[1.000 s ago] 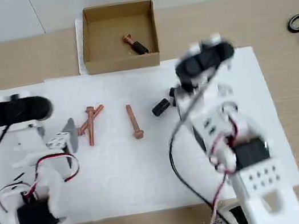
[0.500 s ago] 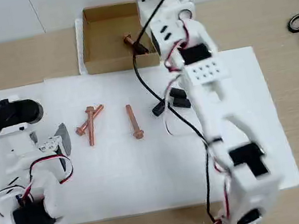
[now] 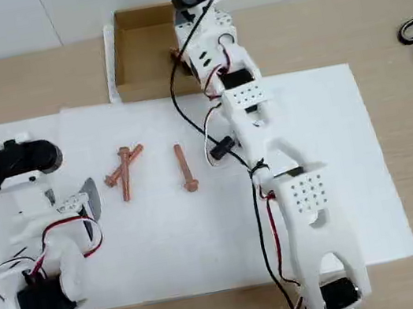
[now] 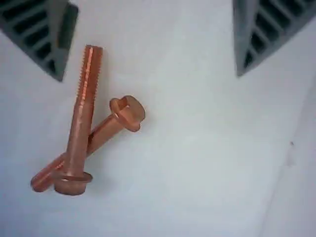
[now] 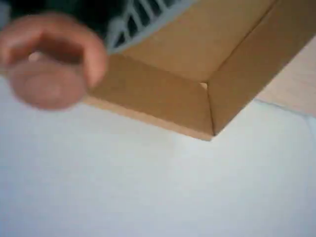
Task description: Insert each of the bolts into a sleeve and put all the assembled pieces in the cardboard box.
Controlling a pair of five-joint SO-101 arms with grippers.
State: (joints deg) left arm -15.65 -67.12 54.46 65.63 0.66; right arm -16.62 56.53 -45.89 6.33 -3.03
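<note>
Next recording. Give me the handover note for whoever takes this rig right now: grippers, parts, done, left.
The left gripper is open, above two crossed bolts on the paper.
The right gripper is at the cardboard box with a bolt head close by it; grip unclear.
A third bolt and a sleeve lie loose on the paper.
Done: one sleeved bolt is in the box.
Left: sleeve the three loose bolts, then box the rest.
</note>
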